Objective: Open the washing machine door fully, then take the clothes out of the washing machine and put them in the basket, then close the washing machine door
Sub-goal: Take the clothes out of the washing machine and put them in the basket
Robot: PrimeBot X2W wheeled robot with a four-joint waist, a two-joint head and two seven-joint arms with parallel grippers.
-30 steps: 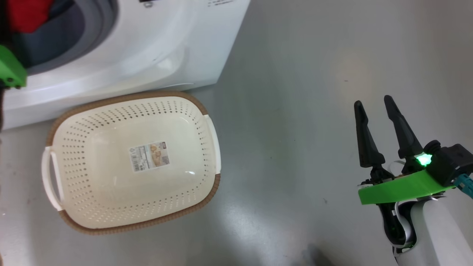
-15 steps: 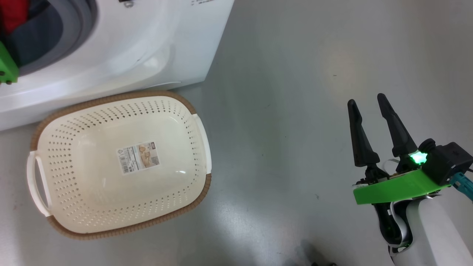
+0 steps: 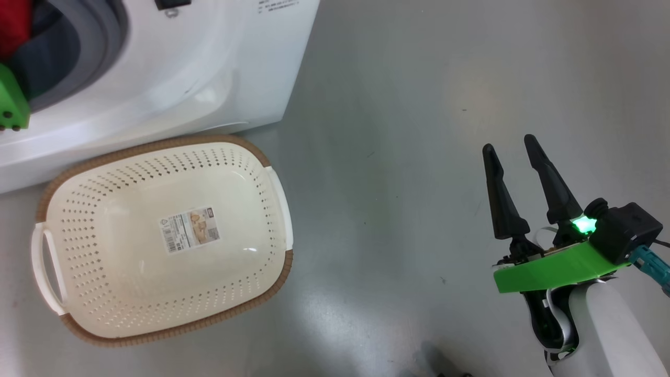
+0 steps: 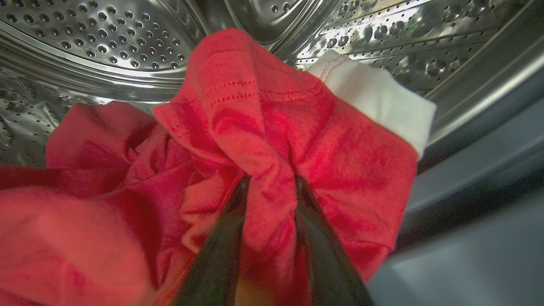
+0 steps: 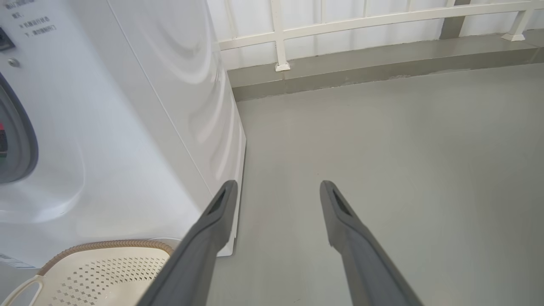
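Some red clothes (image 4: 255, 127) lie in a heap in the lower part of the drum (image 4: 106, 38). One piece stands higher than the rest. Its long fold runs up the left wrist view from the bottom middle, and its end with a white band (image 4: 374, 97) points to the upper right, toward the drum wall. The left gripper (image 4: 270, 180) is closing on this fold: the two dark fingers (image 4: 229, 238) press the bunched fabric from both sides, and the tips are sunk in the cloth.

In the head view a little of the red clothes (image 3: 13, 26) shows in the round opening of the machine (image 3: 172, 68), at the upper left corner. A green part of the left arm (image 3: 10, 102) is just before this opening.

The basket (image 3: 157, 146) stands on the floor (image 3: 392, 131) just in front of the machine, mouth up. Its long axis goes left to right across the head view, a little tilted, with the white handles (image 3: 44, 267) at the short ends. A label (image 3: 189, 230) is on its bottom. Whether its far rim touches the machine, I cannot tell.

The right gripper (image 3: 509, 144) hangs over bare floor, well apart from the basket, at the lower right. Its fingers are spread, hold nothing, and point up the view. The right wrist view shows a white railing (image 5: 340, 21) behind the floor.
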